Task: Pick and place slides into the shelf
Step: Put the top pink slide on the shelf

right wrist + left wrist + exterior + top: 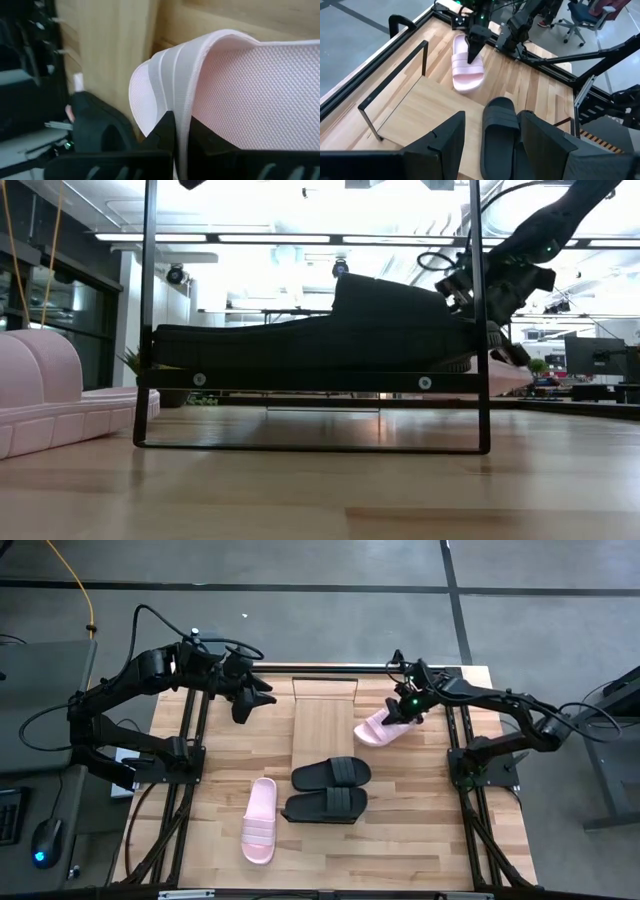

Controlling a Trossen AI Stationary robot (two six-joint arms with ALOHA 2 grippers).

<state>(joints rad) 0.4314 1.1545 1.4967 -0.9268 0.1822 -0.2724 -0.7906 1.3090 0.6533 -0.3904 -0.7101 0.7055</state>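
Right gripper (403, 716) (clamped) on pink slide (378, 727)

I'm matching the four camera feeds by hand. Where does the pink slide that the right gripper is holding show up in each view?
High view: the held pink slide is right of the shelf, under the right gripper.
Low view: only a pale sliver shows at right, behind the shelf's post.
Left wrist view: upper centre, beyond the shelf.
Right wrist view: fills the upper right, its strap pinched.
Shared landmark: the shelf.
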